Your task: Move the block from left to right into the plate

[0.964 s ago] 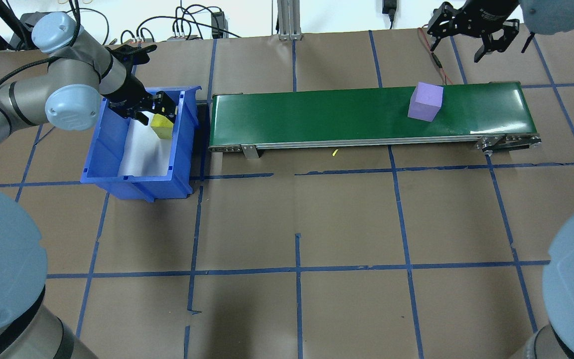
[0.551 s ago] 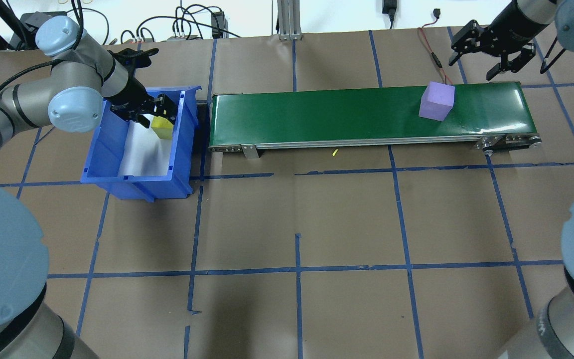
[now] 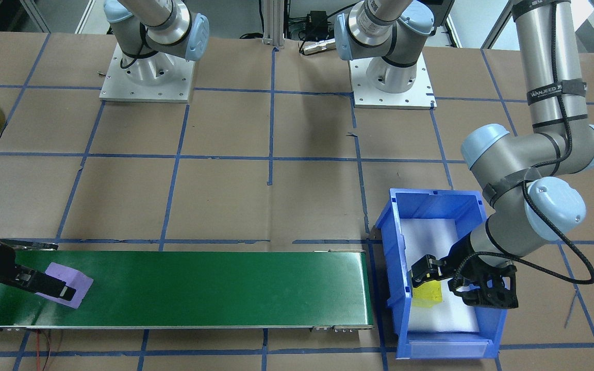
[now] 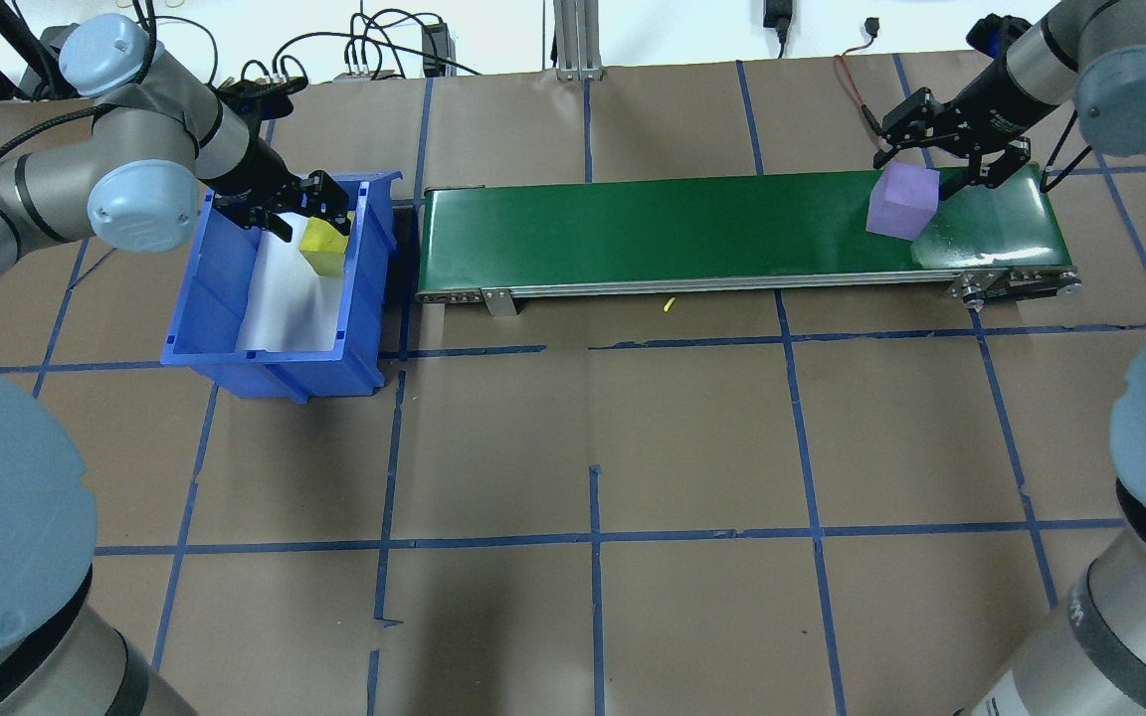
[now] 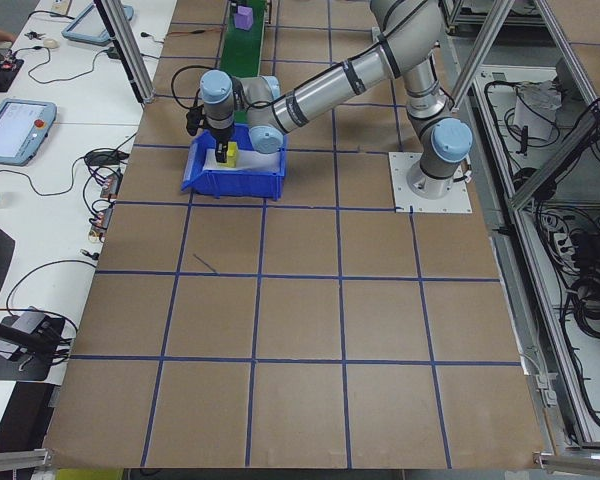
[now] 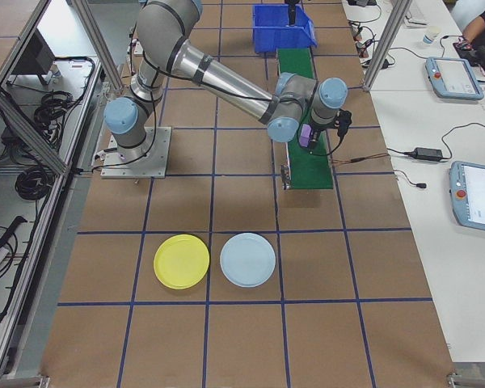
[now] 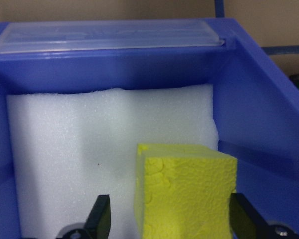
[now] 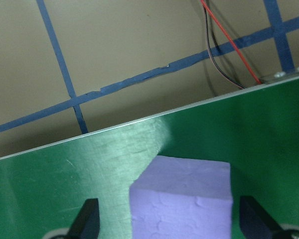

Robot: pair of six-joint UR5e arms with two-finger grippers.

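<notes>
A: Surface?
B: Brown paper-covered table (image 4: 692, 438) gridded with blue tape. Green conveyor belt (image 4: 653, 234) along the far side, blue bin (image 4: 235, 328) with a white foam liner (image 7: 89, 139) at its left end. Desks with tablets and cables flank the table; aluminium frame posts around.

A: Task items?
B: Purple block (image 4: 901, 200) sits on the belt's right end. Right gripper (image 4: 941, 159) spread wide, fingers either side of it, gaps visible in the wrist view, not clamped. Yellow block (image 4: 324, 246) in the bin; left gripper (image 4: 296, 211) also wide, straddling it, clear gap on one side. Yellow plate (image 6: 181, 261) lies on the table well apart from the belt, just beside a pale blue plate (image 6: 247, 259).

A: Hidden?
B: Overhead view misses both plates. Front view cuts the yellow plate at the edge. Wrist views crop the fingertips; block bottoms unseen.
</notes>
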